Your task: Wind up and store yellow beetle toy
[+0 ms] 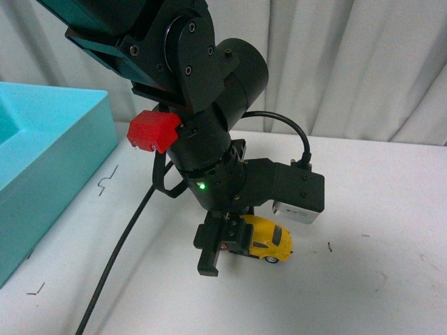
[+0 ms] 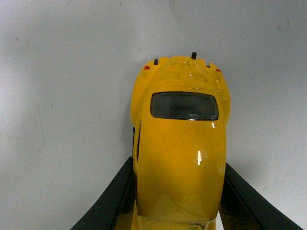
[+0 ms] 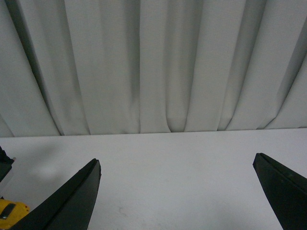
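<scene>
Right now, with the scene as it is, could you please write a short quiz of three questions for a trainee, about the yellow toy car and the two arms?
1. True or false: the yellow beetle toy already lies inside the teal bin.
2. Choose one. What is between the right jaws in the right wrist view? A. the toy. B. nothing. C. a spoon.
3. Short answer: which arm's jaws stand on both sides of the toy?

Key
1. False. It stands on the white table, outside the bin.
2. B. The right jaws are wide apart over bare table.
3. The left jaws, one against each side of the toy.
</scene>
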